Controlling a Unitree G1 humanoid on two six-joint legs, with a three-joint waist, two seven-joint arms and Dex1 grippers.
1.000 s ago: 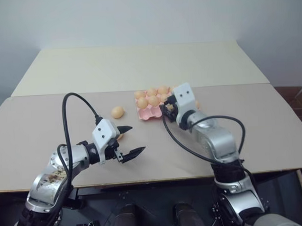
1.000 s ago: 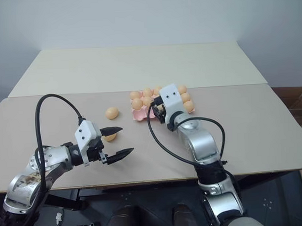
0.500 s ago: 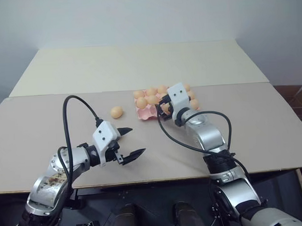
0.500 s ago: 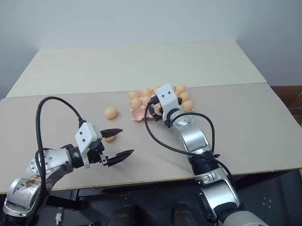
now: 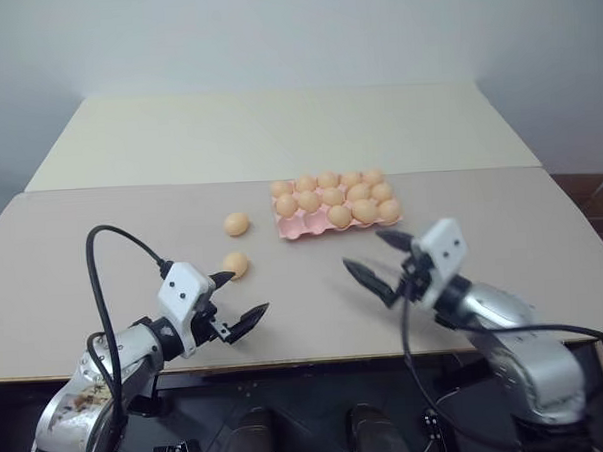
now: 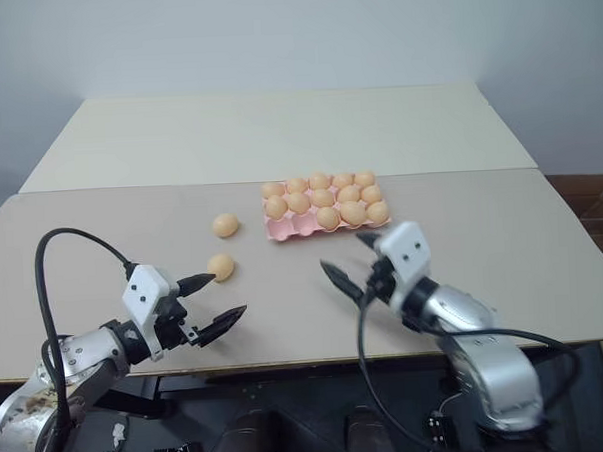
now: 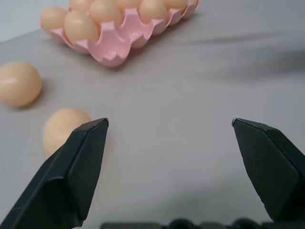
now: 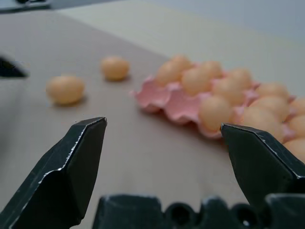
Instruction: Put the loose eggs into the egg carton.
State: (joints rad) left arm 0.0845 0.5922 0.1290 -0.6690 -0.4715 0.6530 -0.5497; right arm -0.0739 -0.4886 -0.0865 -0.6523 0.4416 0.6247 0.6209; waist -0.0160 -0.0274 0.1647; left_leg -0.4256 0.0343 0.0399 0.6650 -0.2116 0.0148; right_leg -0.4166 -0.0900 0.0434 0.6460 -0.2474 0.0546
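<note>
Both arms are held low over the near edge, forearms angled inward. The left gripper [image 5: 237, 297] is pointed forward and to the right, its black fingers [image 7: 76, 167] spread wide with nothing between them. The right gripper [image 5: 377, 260] is pointed forward and left, likewise spread wide and empty.

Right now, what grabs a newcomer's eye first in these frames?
The pink egg carton, nearly full of eggs, sits mid-table. Two loose eggs lie on the table to its left. Nearer the camera, the left tool and right tool both hang open and empty above the table.
</note>
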